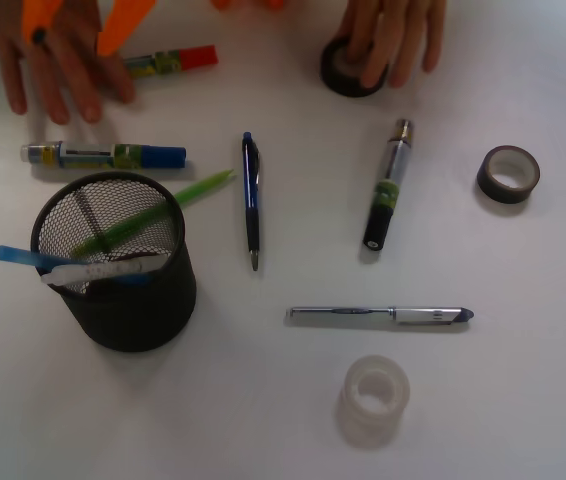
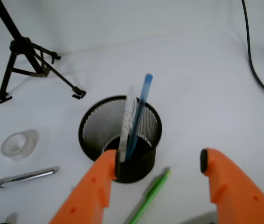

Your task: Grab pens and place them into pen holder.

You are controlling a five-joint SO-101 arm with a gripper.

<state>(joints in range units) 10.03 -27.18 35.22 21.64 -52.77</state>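
The pen holder (image 1: 113, 262), a black wire-mesh cup, stands at the left with a light-blue pen (image 1: 18, 256) and a white pen (image 1: 98, 270) inside. The wrist view shows that holder (image 2: 121, 135) with both pens upright in it. A lime-green pen (image 1: 203, 186) lies slanted on the table, one end by the holder and partly seen through the mesh. A dark-blue clicker pen (image 1: 251, 200) and a silver-and-white pen (image 1: 378, 315) lie on the table. My gripper (image 1: 71, 42) hangs at the top left, open and empty. In the wrist view the gripper (image 2: 159, 161) stands short of the green pen (image 2: 153, 195).
Two human hands rest at the far edge, the left hand (image 1: 53, 75) at the red-capped marker and the right hand (image 1: 388, 35) on a black tape roll (image 1: 348, 75). Thick markers lie about: red-capped (image 1: 168, 62), blue-capped (image 1: 103, 156), black-capped (image 1: 388, 185). Another dark tape roll (image 1: 508, 173), clear tape (image 1: 373, 400), a tripod (image 2: 24, 60).
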